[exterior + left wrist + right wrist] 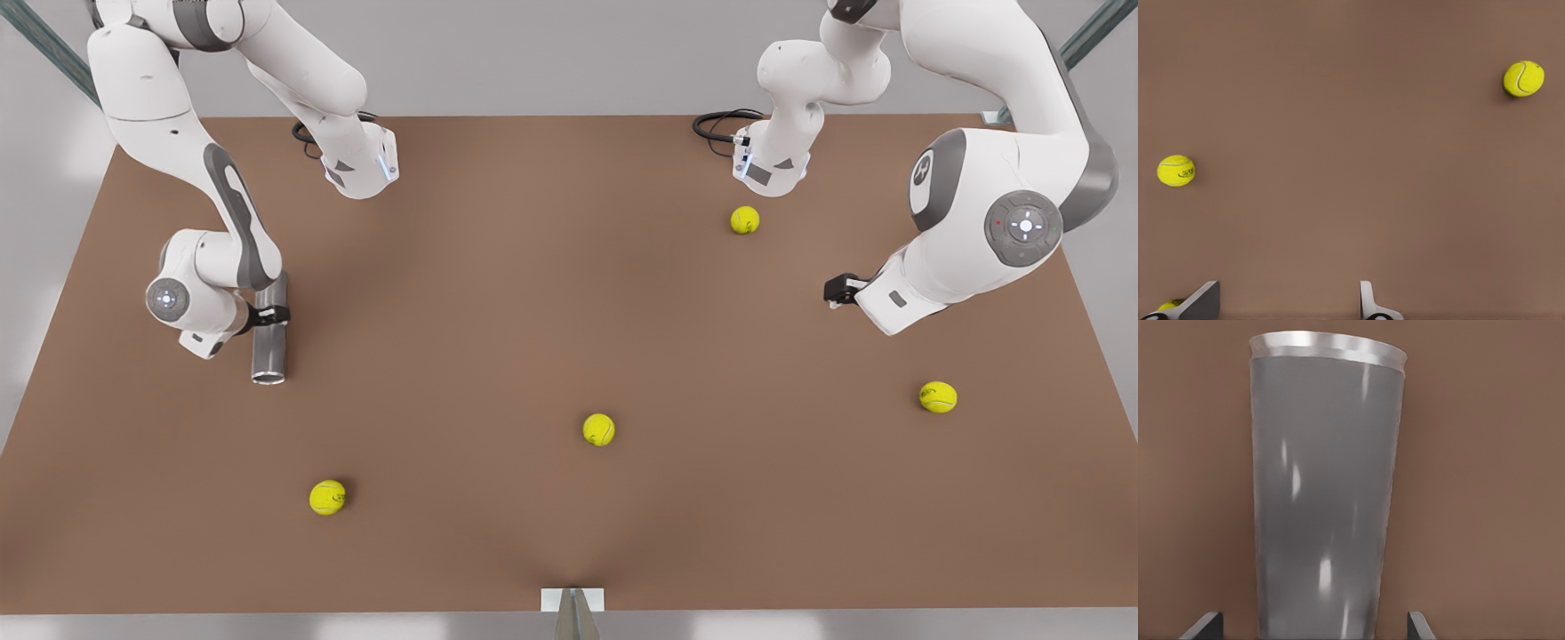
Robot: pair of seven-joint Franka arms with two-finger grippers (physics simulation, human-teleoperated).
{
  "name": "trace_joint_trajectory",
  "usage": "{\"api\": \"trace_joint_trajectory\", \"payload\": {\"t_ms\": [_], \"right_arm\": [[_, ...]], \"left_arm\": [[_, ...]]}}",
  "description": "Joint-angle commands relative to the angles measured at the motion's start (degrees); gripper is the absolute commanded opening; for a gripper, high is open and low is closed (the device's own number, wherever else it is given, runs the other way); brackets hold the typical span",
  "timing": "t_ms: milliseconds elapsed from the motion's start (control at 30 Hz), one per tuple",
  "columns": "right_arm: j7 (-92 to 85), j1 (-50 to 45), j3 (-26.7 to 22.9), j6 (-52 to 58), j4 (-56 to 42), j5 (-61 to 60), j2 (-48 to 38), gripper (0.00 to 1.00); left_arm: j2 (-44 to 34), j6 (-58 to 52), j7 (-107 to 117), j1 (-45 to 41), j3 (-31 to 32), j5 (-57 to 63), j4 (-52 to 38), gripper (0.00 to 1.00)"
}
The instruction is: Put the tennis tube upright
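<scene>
Small grey-white bracket (572,601) at bottom centre of the front view, clipped on the table's near edge. The table (533,293) is plain matte brown, flat and bare of markings. The tennis tube (269,351) lies flat at mid-left of the front view, with its hollow end facing the lower edge. The right tool (271,313) straddles it around mid-length. In the right wrist view the tennis tube (1325,487) runs between the right tool's (1313,628) fingers (1205,625), which are spread with a gap on each side, so there is no pinch yet. The left tool (834,290) waits at mid-right of the front view, spread and empty. The left wrist view shows this tool (1288,303) over bare table with tennis balls (1176,171) around it. Four balls sit loose on the table in the front view, the nearest to the tube at lower left (327,497). Risks, as a judgement: the shiny round tube may roll or squirt out if the fingers close off-centre. A mid-length grip could let it swing while tipping up. The closed end may skid on the smooth table. Once standing, a tall narrow tube may topple on release. The balls are well apart from the tube, so a knock is unlikely. Room: pale grey surround, metal struts in the upper corners (53,49), black cables (720,123) at the far edge of the table.
</scene>
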State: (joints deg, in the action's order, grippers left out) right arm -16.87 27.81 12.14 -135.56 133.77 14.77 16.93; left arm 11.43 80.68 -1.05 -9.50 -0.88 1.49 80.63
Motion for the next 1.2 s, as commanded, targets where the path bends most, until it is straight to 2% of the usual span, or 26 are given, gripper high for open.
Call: {"api": "trace_joint_trajectory", "payload": {"t_ms": [0,367,567,1000,1067,1167], "right_arm": [[0.00,0.31,0.08,-0.06,0.00,0.00,0.38,1.00],[-0.88,1.11,-0.01,-1.91,0.35,0.00,2.23,1.00],[-0.88,1.11,-0.01,-1.99,0.35,0.00,2.76,0.90],[2.02,1.11,0.08,-1.91,0.35,0.00,2.67,0.90],[2.02,1.11,0.08,-1.91,0.35,0.00,2.67,0.81],[1.93,1.19,0.08,-1.91,0.35,0.00,2.76,0.78]], "left_arm": [[0.08,0.09,0.00,0.00,0.00,0.00,-0.03,1.00],[0.35,0.00,0.00,0.00,0.00,0.00,0.05,1.00],[0.35,0.00,0.00,0.00,0.00,0.00,0.58,1.00],[0.35,0.00,0.00,0.00,0.00,0.00,1.46,1.00],[0.35,0.00,0.00,0.00,0.00,0.00,1.55,1.00],[0.35,-0.18,0.00,0.00,0.00,0.00,1.55,1.00]]}}
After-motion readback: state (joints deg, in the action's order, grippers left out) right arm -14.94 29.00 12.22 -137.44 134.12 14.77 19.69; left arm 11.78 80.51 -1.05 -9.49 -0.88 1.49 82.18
